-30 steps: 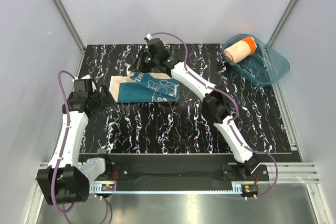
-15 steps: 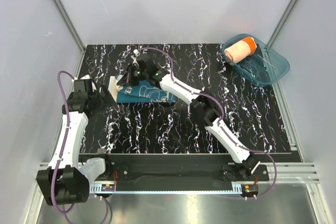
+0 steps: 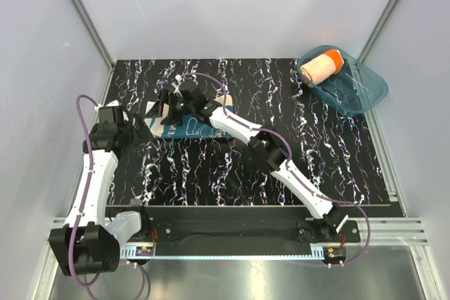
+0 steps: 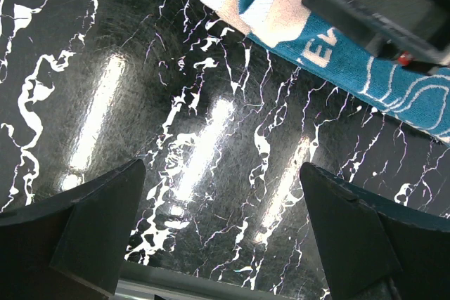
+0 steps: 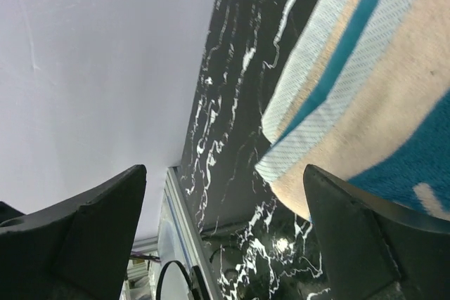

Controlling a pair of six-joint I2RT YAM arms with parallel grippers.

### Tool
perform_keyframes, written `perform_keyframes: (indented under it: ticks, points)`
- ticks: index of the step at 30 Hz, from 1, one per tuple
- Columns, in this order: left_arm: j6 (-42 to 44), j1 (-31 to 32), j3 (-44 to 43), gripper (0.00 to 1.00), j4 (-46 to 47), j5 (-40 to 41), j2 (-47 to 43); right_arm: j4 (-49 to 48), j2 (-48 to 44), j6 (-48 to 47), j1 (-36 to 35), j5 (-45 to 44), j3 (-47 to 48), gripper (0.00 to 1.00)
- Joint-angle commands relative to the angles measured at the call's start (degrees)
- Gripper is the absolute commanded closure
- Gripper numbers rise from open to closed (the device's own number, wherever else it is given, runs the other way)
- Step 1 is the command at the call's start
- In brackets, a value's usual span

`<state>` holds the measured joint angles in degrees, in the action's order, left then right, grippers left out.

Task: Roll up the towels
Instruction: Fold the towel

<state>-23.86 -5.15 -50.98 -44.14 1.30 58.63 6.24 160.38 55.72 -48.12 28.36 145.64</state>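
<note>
From above, I see the orange towel (image 3: 320, 65) rolled up and lying in the tub (image 3: 369, 95), so I judge that half done. The blue towel (image 3: 204, 128) lies on the table (image 3: 316, 152) well left of the tub. The end farthest from the tub is doubled over, but it is no roll yet. My right gripper (image 3: 169, 107) hangs over that end, and the left gripper (image 3: 139, 128) sits farther from the tub.

Left wrist: jaws spread wide, nothing between them, towel ahead and apart.

Right wrist: jaws wide and empty too, with the towel's layered edge close by. Rolling the blue one remains.
</note>
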Motion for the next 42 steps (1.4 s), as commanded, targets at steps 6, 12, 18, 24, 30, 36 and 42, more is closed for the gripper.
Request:
perform_keyframes:
  ticks: [6,12,18,24,30,36,42]
  points:
    - [0.1,0.1,-0.3,0.01,0.4,2.0,-0.7,-5.7,-10.2,-2.4,2.2,-1.0,0.7,0.0]
    - [0.5,1.2,0.1,0.01,1.0,0.9,-1.5,-5.7,-29.1,-9.1,10.0,-3.2,-26.0,0.0]
    - [0.6,2.9,0.2,0.01,1.3,0.4,-0.4,4.2,-41.5,-20.2,21.1,-7.7,-42.3,0.2]
    - [0.7,3.3,0.3,0.01,1.4,-0.3,1.3,13.8,-39.4,-26.7,24.7,-9.4,-47.2,0.26]
    - [0.8,3.9,0.1,0.01,1.2,-0.3,3.2,7.4,-37.9,-24.7,24.6,-5.9,-54.9,0.26]
    - [0.6,4.6,0.1,0.01,1.1,0.5,2.8,4.1,-35.1,-23.1,23.7,-1.9,-57.2,0.34]
    - [0.6,4.6,0.0,0.01,1.1,0.7,3.3,2.0,-33.6,-22.4,21.0,-0.6,-59.3,0.57]
